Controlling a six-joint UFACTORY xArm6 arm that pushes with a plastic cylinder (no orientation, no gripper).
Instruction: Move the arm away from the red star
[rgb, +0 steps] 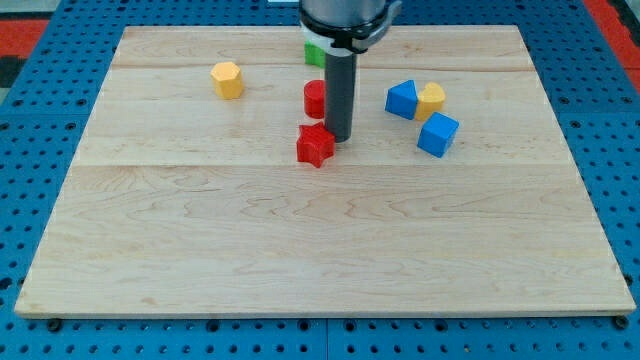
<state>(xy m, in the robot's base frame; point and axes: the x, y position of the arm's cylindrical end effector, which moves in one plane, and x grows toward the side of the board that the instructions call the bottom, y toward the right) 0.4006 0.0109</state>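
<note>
The red star (314, 146) lies on the wooden board near the middle, toward the view's top. My tip (337, 137) stands right next to it, at its upper right edge, touching or nearly touching. A red cylinder (314, 99) stands just behind the star, to the left of the rod and partly hidden by it.
A green block (313, 52) shows partly behind the arm at the view's top. A yellow hexagonal block (228, 79) is at upper left. At upper right sit a blue block (402, 99), a yellow block (432, 98) and a blue cube (437, 134).
</note>
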